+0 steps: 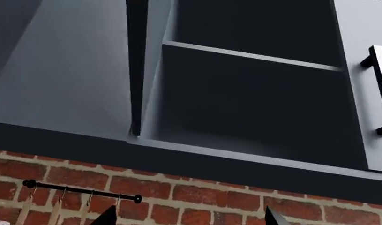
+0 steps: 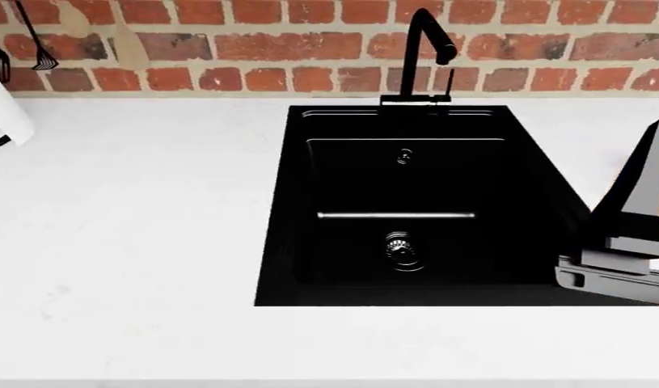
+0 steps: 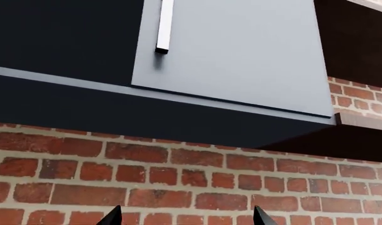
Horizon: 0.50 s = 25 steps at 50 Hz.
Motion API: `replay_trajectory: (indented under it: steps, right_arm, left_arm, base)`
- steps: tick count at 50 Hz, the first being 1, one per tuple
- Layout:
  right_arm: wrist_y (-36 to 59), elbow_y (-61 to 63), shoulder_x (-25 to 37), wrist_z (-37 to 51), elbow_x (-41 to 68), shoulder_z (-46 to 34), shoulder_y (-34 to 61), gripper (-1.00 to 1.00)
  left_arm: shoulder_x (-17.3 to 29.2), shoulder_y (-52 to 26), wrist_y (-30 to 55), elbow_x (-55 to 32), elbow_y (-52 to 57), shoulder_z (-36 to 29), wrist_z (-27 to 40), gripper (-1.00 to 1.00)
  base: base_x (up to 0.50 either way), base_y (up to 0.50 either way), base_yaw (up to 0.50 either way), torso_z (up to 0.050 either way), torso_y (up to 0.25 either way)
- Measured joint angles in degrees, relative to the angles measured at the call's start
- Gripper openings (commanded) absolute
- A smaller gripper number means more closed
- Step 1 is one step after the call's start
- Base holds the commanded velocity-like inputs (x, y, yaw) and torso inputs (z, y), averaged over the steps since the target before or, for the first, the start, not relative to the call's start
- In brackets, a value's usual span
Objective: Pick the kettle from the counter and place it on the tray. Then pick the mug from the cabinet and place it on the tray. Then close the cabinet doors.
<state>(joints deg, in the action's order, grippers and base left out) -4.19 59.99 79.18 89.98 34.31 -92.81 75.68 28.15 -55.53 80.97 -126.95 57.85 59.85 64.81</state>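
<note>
The kettle, the mug and the tray are out of view. The white counter (image 2: 124, 242) with its black sink (image 2: 405, 210) lies below me in the head view. The left wrist view looks up into the open cabinet (image 1: 241, 89). Its shelf (image 1: 253, 56) and dark inside show no mug. One cabinet door (image 1: 136, 65) stands edge-on, and another (image 1: 359, 70) carries a black bar handle (image 1: 381, 89). My left gripper (image 1: 191, 219) is open and empty, facing the brick wall under the cabinet. My right gripper (image 3: 187, 219) is open and empty too, below a grey cabinet door (image 3: 235, 51). It also shows in the head view (image 2: 639, 190), pointing up.
A black faucet (image 2: 421, 56) stands behind the sink against the brick wall (image 2: 254, 48). A black rail with hanging utensils (image 1: 84, 191) is fixed to the bricks under the cabinet. Utensils (image 2: 16, 44) hang at the head view's top left, above a white paper towel roll.
</note>
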Motion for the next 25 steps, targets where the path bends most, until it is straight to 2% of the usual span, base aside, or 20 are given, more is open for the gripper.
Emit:
replay_trajectory:
  steps: [12,20,25]
  right_arm:
    - [0.96,0.01,-0.74,0.00,0.04,2.84,-2.73,1.00]
    - [0.65,0.01,-0.61,0.01,-0.40,3.12,-3.42,1.00]
    - [-0.01,0.01,-0.39,-0.02,-0.68,3.90,-4.63,1.00]
  left_arm:
    - [0.06,-1.14,0.63,1.49,-0.04,-0.73,0.85,1.00]
    - [2.32,-2.28,0.49,3.74,0.03,-4.25,4.66,1.00]
    - [4.68,-3.50,-0.33,5.49,-0.58,-6.45,7.56,1.00]
  base:
    - [0.00,0.50,0.00,0.000,0.000]
    - [0.00,0.50,0.00,0.000,0.000]
    - [0.00,0.07,0.00,0.000,0.000]
